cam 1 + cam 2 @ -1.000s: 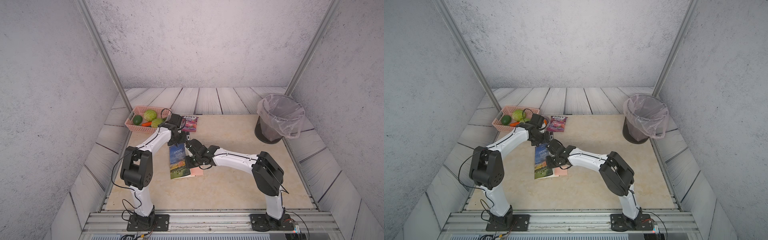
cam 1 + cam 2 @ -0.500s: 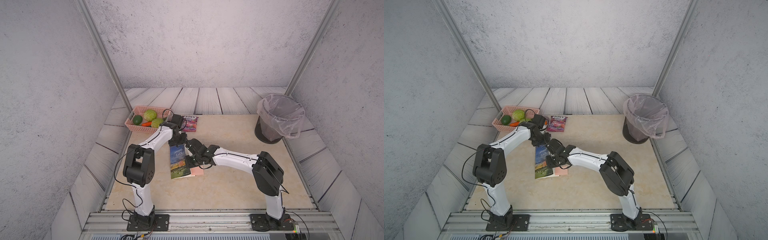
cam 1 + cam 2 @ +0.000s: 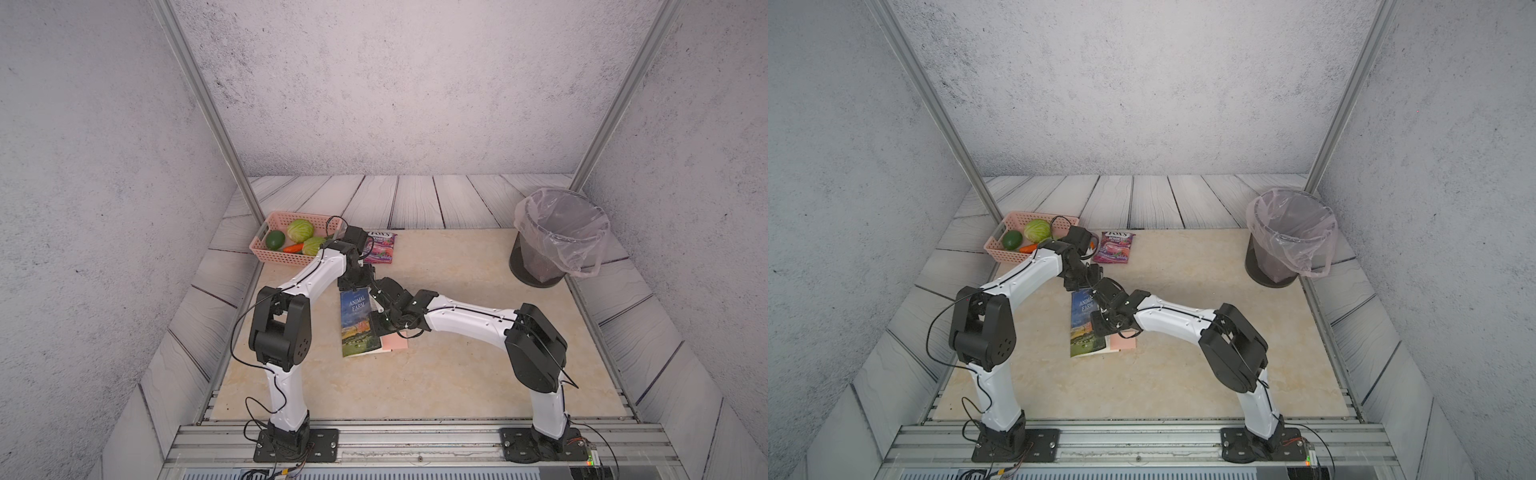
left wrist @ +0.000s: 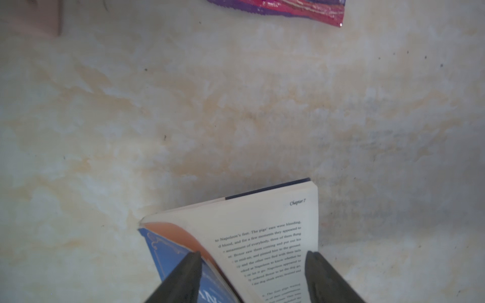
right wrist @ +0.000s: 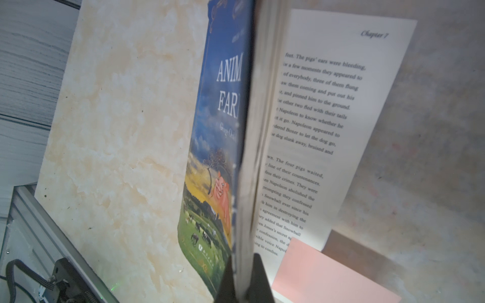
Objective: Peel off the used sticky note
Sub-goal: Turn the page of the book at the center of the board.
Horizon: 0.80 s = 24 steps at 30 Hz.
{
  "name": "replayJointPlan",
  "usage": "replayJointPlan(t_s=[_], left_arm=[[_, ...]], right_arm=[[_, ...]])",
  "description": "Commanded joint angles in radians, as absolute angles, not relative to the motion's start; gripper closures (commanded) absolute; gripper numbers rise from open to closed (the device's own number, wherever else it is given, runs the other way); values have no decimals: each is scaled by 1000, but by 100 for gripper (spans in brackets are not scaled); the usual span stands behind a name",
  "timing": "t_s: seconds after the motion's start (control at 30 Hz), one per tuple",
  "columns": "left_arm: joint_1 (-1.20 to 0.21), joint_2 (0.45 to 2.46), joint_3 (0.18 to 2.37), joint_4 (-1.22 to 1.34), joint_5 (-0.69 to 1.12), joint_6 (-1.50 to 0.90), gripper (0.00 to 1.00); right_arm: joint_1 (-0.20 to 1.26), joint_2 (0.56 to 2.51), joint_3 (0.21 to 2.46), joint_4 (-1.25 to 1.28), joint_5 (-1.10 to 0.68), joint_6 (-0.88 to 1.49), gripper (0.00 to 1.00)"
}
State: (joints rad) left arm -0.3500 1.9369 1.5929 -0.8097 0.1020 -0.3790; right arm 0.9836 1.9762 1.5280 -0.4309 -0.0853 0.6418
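In both top views the two arms meet over a paperback book (image 3: pixel 356 322) (image 3: pixel 1082 332) lying on the beige table (image 3: pixel 457 374), left of centre. The pink sticky note (image 3: pixel 395 343) (image 3: pixel 1126 343) pokes out at the book's near corner, on the right arm's side. The left gripper (image 3: pixel 354 283) sits at the book's far end and the right gripper (image 3: pixel 381 328) is down at its right edge. From up here you can't tell how either set of jaws stands. Further back there's a pink basket (image 3: pixel 279 258) of veg, a purple snack bag (image 3: pixel 380 246) just beside it, and a lined bin (image 3: pixel 557 237) well apart at the far right.

Left wrist view: the left gripper (image 4: pixel 253 272) has its jaws apart, straddling the end of the book (image 4: pixel 262 236). One finger is over the blue cover and the other is by the edge of the open "Chapter 7" page, so nothing's pinched. The snack bag (image 4: pixel 288 9) lies further off.

Right wrist view: the right gripper (image 5: pixel 243 284) is clamped tight on the front cover plus a wad of pages, holding that lot up nearly on edge. The bared page lies beside it. The sticky note (image 5: pixel 328 275) is stuck at the foot of that page, at the outer corner, hanging past the page edge.
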Motion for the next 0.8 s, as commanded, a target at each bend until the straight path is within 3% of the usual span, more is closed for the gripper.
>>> replayJointPlan(t_s=[0.0,0.1,0.27,0.4,0.5,0.67,0.7,0.77], left_arm=[[-354,1953,1617,-855,122,-359,26],[-354,1961,1623,-864,127,-354,27],[-354,1977,1624,-871,139,-357,50],[-351,1979,1633,-879,141,-356,75],[-347,1975,1643,-892,141,-352,99],[-339,1955,1631,-885,148,-342,100],[-336,1950,1623,-880,155,-341,100],[-322,1938,1611,-868,175,-324,100]], right_arm=[[987,1968,1567,-436,-28,609,100],[986,1968,1569,-434,-25,608,100],[987,1969,1576,-441,-10,607,100],[986,1972,1587,-453,2,606,100],[989,1974,1588,-457,6,606,100],[989,1980,1589,-459,1,609,100],[989,1980,1590,-462,-1,611,97],[989,1972,1588,-471,-15,617,74]])
